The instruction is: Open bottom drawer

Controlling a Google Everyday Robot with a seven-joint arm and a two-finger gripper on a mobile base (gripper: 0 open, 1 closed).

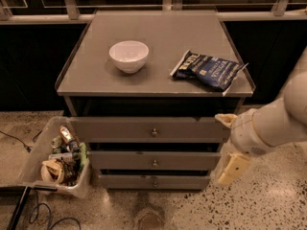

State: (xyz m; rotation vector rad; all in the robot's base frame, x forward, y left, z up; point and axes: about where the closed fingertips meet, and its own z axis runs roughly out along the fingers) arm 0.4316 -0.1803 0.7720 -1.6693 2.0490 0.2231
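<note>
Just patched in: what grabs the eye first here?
The robot's pale arm fills the right edge, its end effector hanging low beside the cabinet. On top sit a white bowl and a blue chip bag; the bottom drawer looks shut.

Matt grey desk, with shinier things on and around it.
The desk top looks smooth and matt, like painted metal or laminate; the bottom drawer has the same flat grey finish, and its small round knob glints like metal. The white bowl is smooth and glossy, ceramic by its look. The dark blue snack bag is crinkled, shiny film. The bin on the left is cloudy translucent plastic. The floor is speckled, polished stone. The arm has a smooth white plastic shell; the end effector, low beside the drawers' right edge, looks like cream plastic, matt.
</note>
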